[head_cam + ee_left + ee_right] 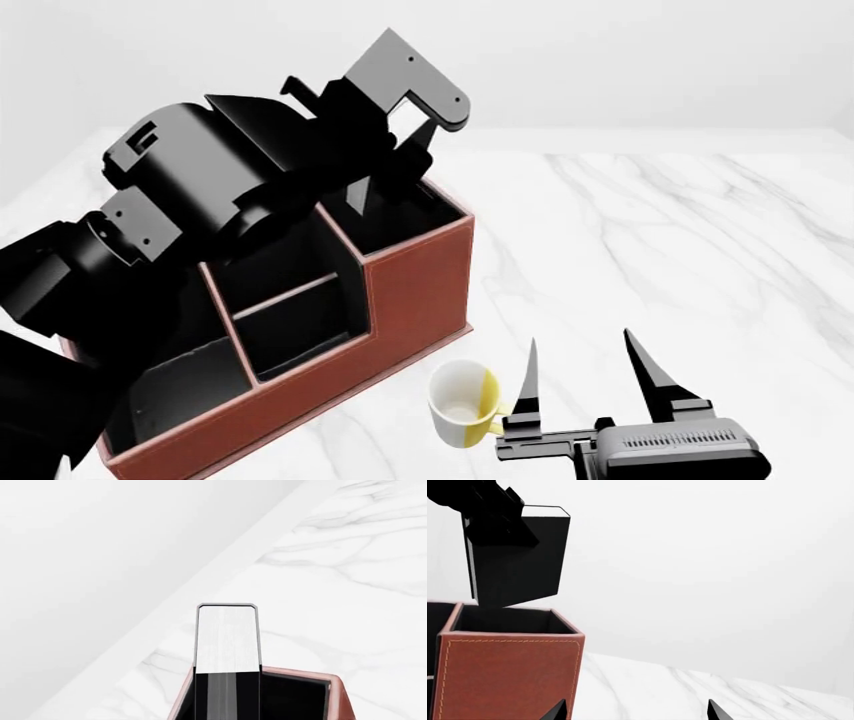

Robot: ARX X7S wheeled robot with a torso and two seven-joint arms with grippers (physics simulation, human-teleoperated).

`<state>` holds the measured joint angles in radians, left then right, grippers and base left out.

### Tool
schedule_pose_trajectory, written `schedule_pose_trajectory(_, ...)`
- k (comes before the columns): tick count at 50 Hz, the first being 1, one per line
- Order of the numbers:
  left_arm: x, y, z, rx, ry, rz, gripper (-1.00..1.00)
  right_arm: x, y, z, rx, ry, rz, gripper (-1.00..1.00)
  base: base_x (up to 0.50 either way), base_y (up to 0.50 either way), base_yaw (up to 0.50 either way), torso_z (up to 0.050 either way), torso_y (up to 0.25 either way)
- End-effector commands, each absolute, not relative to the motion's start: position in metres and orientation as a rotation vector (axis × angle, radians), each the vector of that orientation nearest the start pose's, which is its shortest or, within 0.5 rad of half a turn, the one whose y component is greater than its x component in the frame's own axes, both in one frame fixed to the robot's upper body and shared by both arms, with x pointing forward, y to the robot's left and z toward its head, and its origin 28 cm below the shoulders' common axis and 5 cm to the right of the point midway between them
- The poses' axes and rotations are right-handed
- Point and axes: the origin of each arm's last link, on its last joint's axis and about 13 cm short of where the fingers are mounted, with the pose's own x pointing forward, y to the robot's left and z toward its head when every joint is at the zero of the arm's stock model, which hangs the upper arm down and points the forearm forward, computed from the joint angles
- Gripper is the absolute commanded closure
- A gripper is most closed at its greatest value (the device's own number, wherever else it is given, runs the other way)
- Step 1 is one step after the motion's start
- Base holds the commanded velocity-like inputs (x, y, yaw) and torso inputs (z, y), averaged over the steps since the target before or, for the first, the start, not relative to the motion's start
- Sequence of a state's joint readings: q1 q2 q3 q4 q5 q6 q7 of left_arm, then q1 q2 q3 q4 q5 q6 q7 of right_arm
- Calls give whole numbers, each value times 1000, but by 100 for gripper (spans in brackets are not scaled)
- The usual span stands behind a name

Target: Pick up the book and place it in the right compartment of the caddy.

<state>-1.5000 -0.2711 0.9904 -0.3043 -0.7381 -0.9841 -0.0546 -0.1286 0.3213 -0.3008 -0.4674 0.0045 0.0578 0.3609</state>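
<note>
Book: the book (520, 555) hangs in the air over the caddy (400, 290), held by the left gripper (387, 150); black cover, white page edges.
Book's axis: in the right wrist view its long axis runs close to vertical, slightly tilted, lower end pointing down at the mouth of the right compartment (510, 620).
Book's lower end: right at the level of that compartment's rim; whether it is already past the rim cannot be told.
Book in the left wrist view: the white page block (227, 637) points away from the camera, its far end over the marble table (347, 605), its near end over the compartment's black interior.
Left gripper: closed on the book at its upper end; the fingers themselves are hard to separate from the black cover.
Right gripper: the right gripper (590, 385) hovers low over the table, its two pointed fingers set well apart, nothing between them.
Mug: a white and yellow mug (465, 403) stands just beside the right gripper, near the caddy's front wall.
Caddy: reddish-brown outside, black inside, the tall end section farthest from the head camera.
</note>
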Motion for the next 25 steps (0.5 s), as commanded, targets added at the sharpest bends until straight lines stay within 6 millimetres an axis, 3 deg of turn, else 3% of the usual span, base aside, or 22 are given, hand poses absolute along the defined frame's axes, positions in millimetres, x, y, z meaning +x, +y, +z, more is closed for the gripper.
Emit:
schedule_pose_trajectory(1, 374, 163, 292, 631, 146, -365, 100, 173, -95, 74, -179, -263, 5, -100, 0, 0, 0, 0, 0)
schedule_pose_trajectory(11, 375, 164, 283, 649, 184, -386, 100, 174, -94, 74, -180, -263, 7, -100, 0, 0, 0, 0, 2)
schedule_pose_trajectory(25, 374, 167, 290, 565, 209, -460, 100, 174, -94, 74, -177, -263, 12, -100, 0, 0, 0, 0, 1)
